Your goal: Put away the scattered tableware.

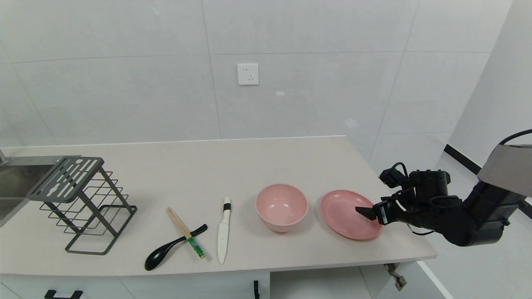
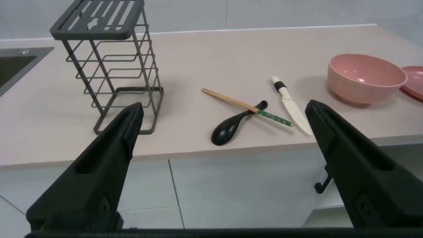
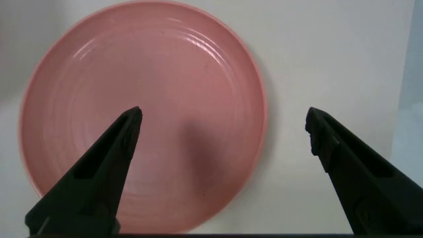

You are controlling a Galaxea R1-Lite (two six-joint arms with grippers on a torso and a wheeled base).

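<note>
Nearest of all, off the front edge of the counter [image 1: 208, 166], the left gripper [image 2: 225, 109] hangs with its fingers [image 2: 99, 172] wide apart and nothing between them, well to the left of the pink bowl [image 1: 281, 207], which serves here as the reference point. Along the counter's front strip lie three loose pieces: the white-handled knife [image 1: 223, 232] near the bowl's left, then the chopsticks [image 1: 185, 232] farther left, crossed over the handle of the black spoon [image 1: 160, 256]. The bowl itself stands upright a little farther back, and the pink plate [image 1: 347, 214] lies flat just beside it on its right (the two look close but apart). The right gripper [image 1: 368, 212] hovers at the plate's right side, its fingers [image 3: 99, 172] spread with the plate beneath them; whether a tip touches the rim I cannot tell. Well to the bowl's left and slightly behind it stands the dark wire rack [image 1: 79, 199], with nothing visible in its slots or on its slotted top. Judging from this, no item has been put away yet: all five pieces sit on the counter, and the plate seems to be the first one in hand, with the grasp not yet made. The bowl, knife, chopsticks and spoon all remain to do. Farthest back, left of the bowl, is a sink [image 1: 12, 182].
</note>
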